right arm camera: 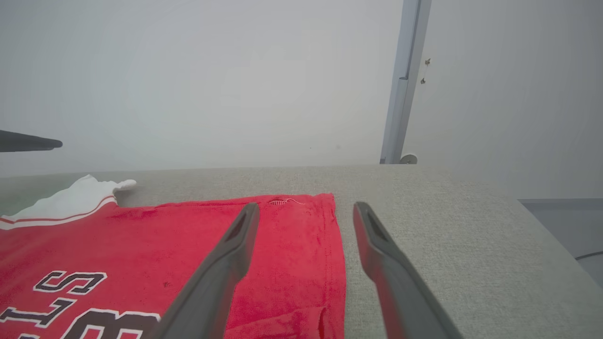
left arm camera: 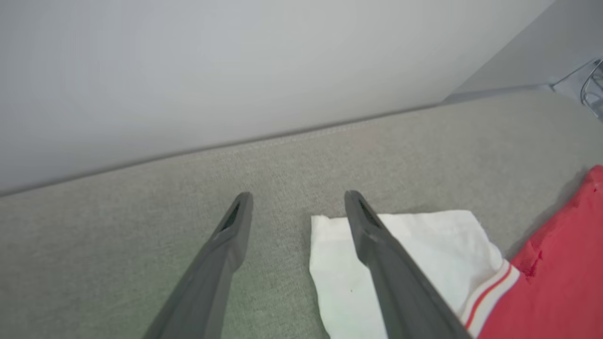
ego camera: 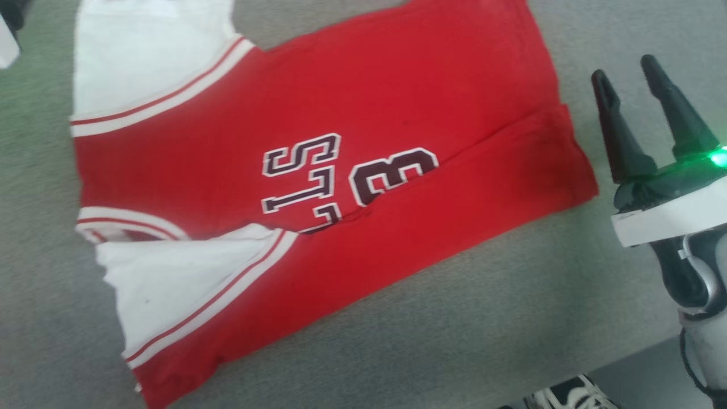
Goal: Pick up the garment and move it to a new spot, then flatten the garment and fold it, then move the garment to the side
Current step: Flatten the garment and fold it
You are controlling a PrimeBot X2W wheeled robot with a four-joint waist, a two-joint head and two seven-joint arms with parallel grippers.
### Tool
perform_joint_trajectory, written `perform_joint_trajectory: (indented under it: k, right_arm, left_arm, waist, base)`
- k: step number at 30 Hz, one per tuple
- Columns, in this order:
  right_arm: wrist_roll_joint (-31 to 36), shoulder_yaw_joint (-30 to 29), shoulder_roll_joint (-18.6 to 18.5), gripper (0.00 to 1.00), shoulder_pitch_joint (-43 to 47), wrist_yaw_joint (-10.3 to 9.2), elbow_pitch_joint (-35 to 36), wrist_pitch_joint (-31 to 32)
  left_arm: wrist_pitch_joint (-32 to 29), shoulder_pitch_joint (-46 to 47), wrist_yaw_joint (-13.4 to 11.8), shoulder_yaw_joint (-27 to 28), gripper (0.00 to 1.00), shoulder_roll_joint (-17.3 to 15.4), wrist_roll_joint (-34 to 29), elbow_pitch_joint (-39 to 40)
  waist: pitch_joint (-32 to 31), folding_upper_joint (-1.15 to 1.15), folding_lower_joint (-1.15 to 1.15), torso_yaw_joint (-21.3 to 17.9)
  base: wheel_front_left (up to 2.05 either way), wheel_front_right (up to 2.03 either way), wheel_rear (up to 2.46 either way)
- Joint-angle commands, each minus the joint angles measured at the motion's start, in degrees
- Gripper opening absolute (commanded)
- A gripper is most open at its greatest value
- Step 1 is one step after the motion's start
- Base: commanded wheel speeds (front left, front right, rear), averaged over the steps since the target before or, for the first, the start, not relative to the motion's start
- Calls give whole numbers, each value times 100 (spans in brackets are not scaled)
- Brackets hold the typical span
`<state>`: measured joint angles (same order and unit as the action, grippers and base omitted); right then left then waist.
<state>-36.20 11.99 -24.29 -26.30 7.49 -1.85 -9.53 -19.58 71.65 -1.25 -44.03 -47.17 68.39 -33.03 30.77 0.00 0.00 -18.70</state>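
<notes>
A: Where are your fingers?
B: Both pairs spread, empty. My left gripper (left arm camera: 297, 195) hovers over the white shoulder flap (left arm camera: 424, 245), my right gripper (ego camera: 625, 71) beside the hem (ego camera: 568, 153) (the garment (ego camera: 397, 113) lies lengthwise between them on the grey table (ego camera: 454, 318)).

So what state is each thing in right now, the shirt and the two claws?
garment: lying on the grey table, near long edge folded over, hiding part of the print.
left gripper: open, empty.
right gripper: open, empty, beside the hem.
</notes>
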Motion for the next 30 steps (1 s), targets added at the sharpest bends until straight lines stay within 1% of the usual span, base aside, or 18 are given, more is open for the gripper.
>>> perform_joint_trajectory:
  k: [1,5,6,7,8,10,12,13,14,15,19,21,22,23,26,27,30]
  right_arm:
    - [13,32,37,100,34,0,-17,-62]
    - [-55,134,37,100,41,0,-125,-125]
    - [-63,158,23,100,26,0,-143,-136]
    - [-87,176,15,100,14,0,-160,-149]
    - [-106,208,9,100,1,0,-181,-159]
    - [-126,262,-8,100,-39,0,-200,-173]
    - [-139,325,-32,100,-105,0,-202,-162]
    - [-145,342,-52,100,-136,0,-208,-153]
    - [-153,353,-77,100,-174,0,-207,-134]
    - [-158,360,-99,100,-232,0,-209,-109]
    - [-207,399,-183,100,-533,0,-266,75]
    - [-280,539,-273,100,-822,0,-396,424]
    - [-442,599,-267,100,-1023,0,-487,639]
    - [-647,653,-236,100,-1233,0,-609,883]
    - [-874,885,-446,100,-2024,-3,-1034,1509]
    - [-940,982,-457,100,-2259,-3,-1215,1700]
    - [-1106,1202,-487,100,-3050,0,-1807,2110]
  left_arm:
    - [-385,88,41,-112,100,-2,57,-105]
    - [-1669,409,39,-346,100,-53,205,-391]
    - [-1901,456,72,-390,100,-44,245,-403]
    - [-2113,497,53,-431,100,-39,285,-432]
    - [-2304,524,29,-483,100,-49,289,-445]
    - [-2544,583,76,-557,100,-35,282,-417]
    - [-2679,587,-9,-564,100,38,341,-451]
    - [-2737,579,-26,-597,63,74,343,-453]
    - [-2778,595,-1,-632,20,95,323,-431]
    - [-2802,592,20,-644,0,115,324,-427]
    - [-2832,593,76,-647,0,183,375,-413]
    - [-2776,625,102,-643,0,215,359,-393]
    - [-2756,647,118,-634,0,244,361,-385]
    - [-2717,659,129,-607,0,266,395,-383]
    - [-2658,746,156,-555,0,395,444,-369]
    - [-2636,766,170,-546,0,428,444,-365]
    - [-2531,830,259,-523,0,530,429,-327]
  waist:
    - [87,0,0,-181]
    - [128,0,0,-314]
    - [141,0,0,-337]
    - [155,0,0,-354]
    - [173,0,0,-372]
    - [211,0,0,-394]
    - [265,0,0,-404]
    - [282,0,0,-402]
    - [304,0,0,-397]
    - [323,0,0,-389]
    - [351,0,0,-362]
    - [367,0,0,-320]
    - [378,0,0,-283]
    - [391,0,0,-247]
    - [478,0,0,-91]
    - [512,0,0,-33]
    - [607,0,0,125]
  base:
    - [0,0,0]
    - [0,0,0]
    - [0,0,0]
    - [0,0,0]
    - [0,0,0]
    - [0,0,0]
    - [0,0,0]
    - [0,0,0]
    - [0,0,0]
    - [0,0,0]
    - [0,0,0]
    - [0,0,0]
    - [0,0,0]
    - [0,0,0]
    - [0,0,0]
    - [0,0,0]
    - [0,0,0]
